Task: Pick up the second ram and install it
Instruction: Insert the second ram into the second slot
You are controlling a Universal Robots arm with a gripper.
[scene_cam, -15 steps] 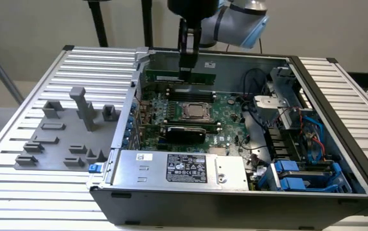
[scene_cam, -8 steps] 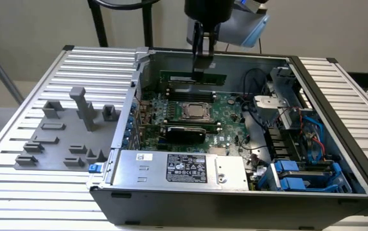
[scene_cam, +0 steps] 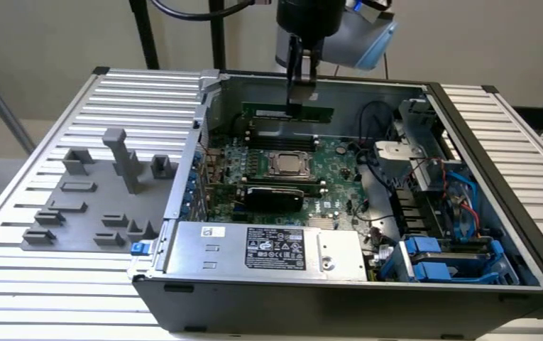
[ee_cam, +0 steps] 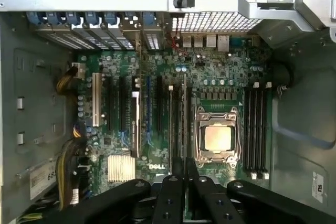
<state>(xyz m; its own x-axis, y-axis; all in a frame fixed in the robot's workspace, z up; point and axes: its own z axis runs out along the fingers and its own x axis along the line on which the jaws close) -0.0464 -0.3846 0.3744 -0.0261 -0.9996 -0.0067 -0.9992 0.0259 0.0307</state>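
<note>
- Slatted white table bore an open grey computer case under the black-fingered gripper.
- Large green motherboard lay face-up below it, slots exposed.
- Gripper clamped the second ram, a slim green stick, level and edgewise, apparently to meet a slot.

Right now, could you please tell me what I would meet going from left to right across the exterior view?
Grey fixture tray → second ram, held in the gripper → blue drive caddies. The CPU sits under the ram in that picture, so it is left out.
</note>
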